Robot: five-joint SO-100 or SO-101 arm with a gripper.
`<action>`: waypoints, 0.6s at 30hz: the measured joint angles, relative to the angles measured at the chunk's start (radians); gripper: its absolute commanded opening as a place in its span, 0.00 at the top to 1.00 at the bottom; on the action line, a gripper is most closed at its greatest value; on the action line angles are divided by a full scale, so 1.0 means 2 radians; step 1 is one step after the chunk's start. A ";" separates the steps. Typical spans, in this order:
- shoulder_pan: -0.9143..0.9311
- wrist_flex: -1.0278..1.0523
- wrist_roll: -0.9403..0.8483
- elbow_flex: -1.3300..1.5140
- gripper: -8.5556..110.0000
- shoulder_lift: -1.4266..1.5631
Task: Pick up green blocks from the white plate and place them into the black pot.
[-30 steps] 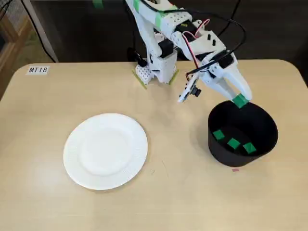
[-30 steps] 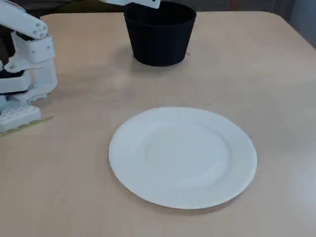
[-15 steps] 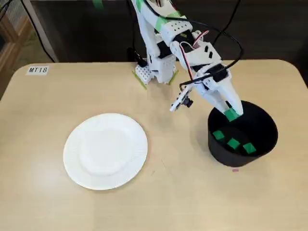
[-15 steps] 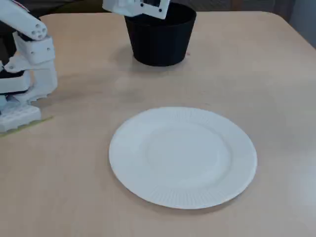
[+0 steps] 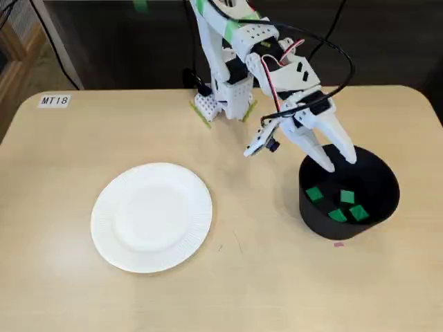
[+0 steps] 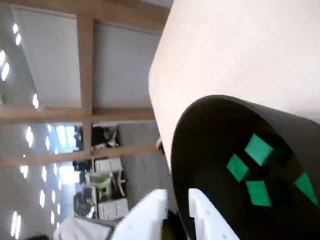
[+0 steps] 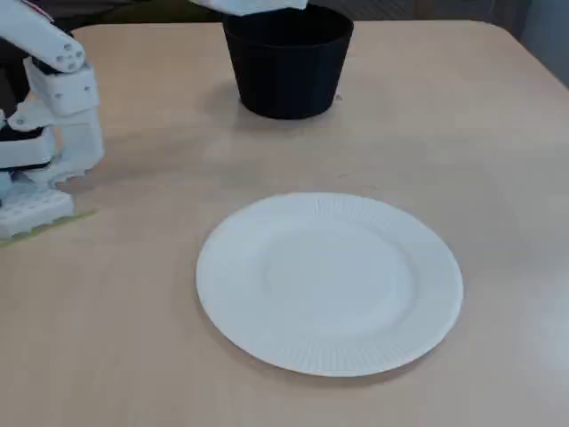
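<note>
Hovering over the round black plastic pot (image 5: 313, 220) near the right edge of the beige table (image 5: 277, 297), the white two-finger gripper (image 5: 338, 162) has its fingers spread w/ nothing between them; half a sec ago it held a block. Four flat green square blocks (image 5: 337, 215) now lie on the pot floor vs three before, so prob. the drop landed. The round white paper plate (image 5: 152, 216), left-centre, is bare, so the task looks done.

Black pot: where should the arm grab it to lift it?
Probably the black pot by its rim, coming straight down, one of the jaws inside the wall and one outside. It stands upright and open-topped, looks too wide to span, and the green blocks lie low on its bottom.
</note>
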 measured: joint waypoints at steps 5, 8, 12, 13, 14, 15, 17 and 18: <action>0.056 0.146 0.002 -0.099 0.95 0.039; 0.112 0.264 0.014 -0.190 0.95 0.052; 0.193 0.409 0.045 -0.303 0.95 0.086; 0.212 0.434 0.052 -0.311 0.95 0.104; 0.232 0.456 0.058 -0.314 0.95 0.123; 0.251 0.476 0.060 -0.314 0.95 0.143; 0.268 0.505 0.061 -0.301 0.95 0.187; 0.268 0.513 0.063 -0.288 0.95 0.210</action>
